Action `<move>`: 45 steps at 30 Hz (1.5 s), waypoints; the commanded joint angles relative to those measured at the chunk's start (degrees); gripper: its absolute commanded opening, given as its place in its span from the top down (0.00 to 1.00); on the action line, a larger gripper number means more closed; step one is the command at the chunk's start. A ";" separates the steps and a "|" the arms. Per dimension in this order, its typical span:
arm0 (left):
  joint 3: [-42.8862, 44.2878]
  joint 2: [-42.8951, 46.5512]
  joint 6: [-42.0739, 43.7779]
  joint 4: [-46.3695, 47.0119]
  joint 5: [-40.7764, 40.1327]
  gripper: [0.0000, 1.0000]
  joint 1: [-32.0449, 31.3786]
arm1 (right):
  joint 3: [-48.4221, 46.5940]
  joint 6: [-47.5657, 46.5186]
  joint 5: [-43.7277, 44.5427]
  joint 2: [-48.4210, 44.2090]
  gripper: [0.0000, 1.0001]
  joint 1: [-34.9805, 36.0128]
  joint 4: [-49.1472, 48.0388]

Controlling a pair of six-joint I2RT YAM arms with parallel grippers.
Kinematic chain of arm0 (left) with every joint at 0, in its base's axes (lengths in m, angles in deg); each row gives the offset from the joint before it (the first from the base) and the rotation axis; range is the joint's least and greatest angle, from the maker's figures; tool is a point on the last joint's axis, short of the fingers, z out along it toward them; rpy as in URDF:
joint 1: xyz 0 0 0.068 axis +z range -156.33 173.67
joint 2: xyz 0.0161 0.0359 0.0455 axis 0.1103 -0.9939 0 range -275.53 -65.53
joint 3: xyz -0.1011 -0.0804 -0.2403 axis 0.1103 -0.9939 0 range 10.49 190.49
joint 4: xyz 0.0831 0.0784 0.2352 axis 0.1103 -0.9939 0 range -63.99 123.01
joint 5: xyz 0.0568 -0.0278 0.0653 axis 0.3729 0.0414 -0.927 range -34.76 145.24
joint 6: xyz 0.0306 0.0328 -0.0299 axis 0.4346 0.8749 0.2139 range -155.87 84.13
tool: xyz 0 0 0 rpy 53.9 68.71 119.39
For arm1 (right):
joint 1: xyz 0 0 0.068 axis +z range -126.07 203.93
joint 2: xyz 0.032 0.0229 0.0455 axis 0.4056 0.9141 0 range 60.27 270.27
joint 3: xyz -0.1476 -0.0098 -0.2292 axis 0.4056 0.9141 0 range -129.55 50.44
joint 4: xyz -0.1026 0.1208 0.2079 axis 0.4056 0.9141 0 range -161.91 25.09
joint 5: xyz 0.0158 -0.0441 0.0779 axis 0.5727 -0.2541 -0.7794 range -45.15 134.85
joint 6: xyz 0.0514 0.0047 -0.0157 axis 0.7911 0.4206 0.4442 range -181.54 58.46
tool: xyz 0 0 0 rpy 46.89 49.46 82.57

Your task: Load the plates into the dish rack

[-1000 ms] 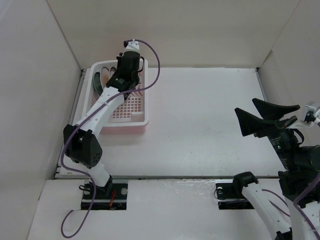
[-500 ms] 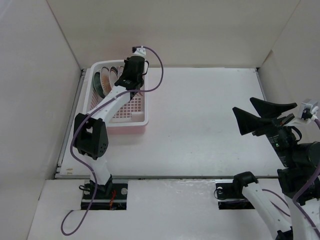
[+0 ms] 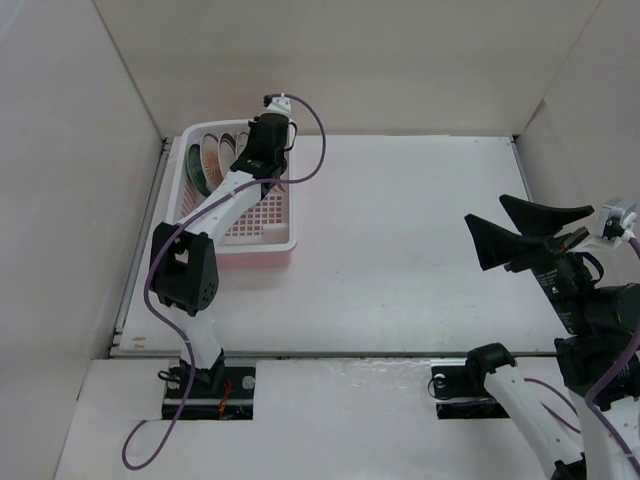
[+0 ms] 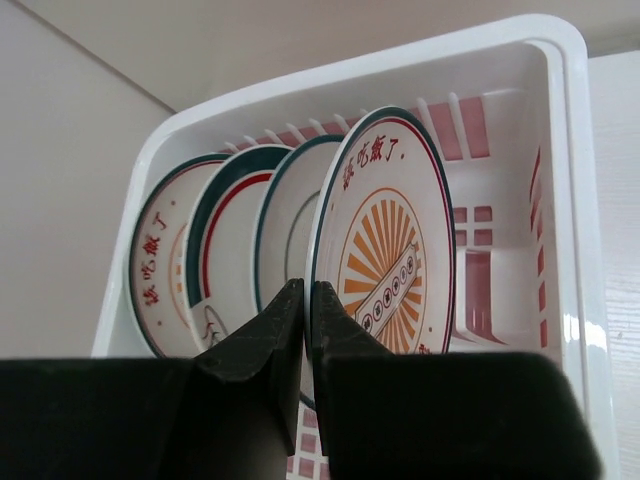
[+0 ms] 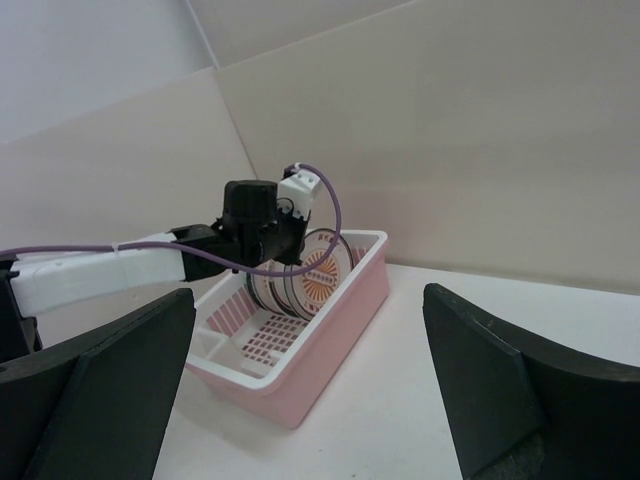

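Observation:
The pink dish rack (image 3: pixel 262 246) stands at the table's far left. Several plates (image 3: pixel 211 156) stand upright on edge in its far end. In the left wrist view the front one is an orange sunburst plate (image 4: pixel 392 250), with teal-rimmed plates (image 4: pixel 226 252) behind it. My left gripper (image 4: pixel 306 300) is shut on the left rim of the sunburst plate, which stands in the rack (image 4: pixel 560 62). It reaches over the rack's far end in the top view (image 3: pixel 266 150). My right gripper (image 3: pixel 527 232) is wide open and empty, raised at the right.
Cardboard walls enclose the table on the left, back and right. The rack (image 5: pixel 330 342) and its plates (image 5: pixel 322 272) show far off in the right wrist view. The left arm's purple cable (image 3: pixel 312 150) loops above the rack.
The left gripper has shifted a little right and down into the rack, uncovering the row of plates. The left arm's elbow swung right. The right arm barely moved.

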 commanded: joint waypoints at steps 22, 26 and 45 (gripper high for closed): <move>-1.69 -1.75 -7.41 -5.06 0.22 0.72 0.33 | -0.19 -1.06 -0.06 0.32 0.00 2.52 -2.51; -1.16 -1.23 -8.02 -5.06 2.31 0.69 0.33 | -0.19 -1.06 -0.06 0.32 0.00 2.53 -2.51; 1.73 3.34 -8.64 -7.69 -0.04 0.34 -3.70 | -0.19 -1.06 -0.06 0.85 0.00 2.53 -2.51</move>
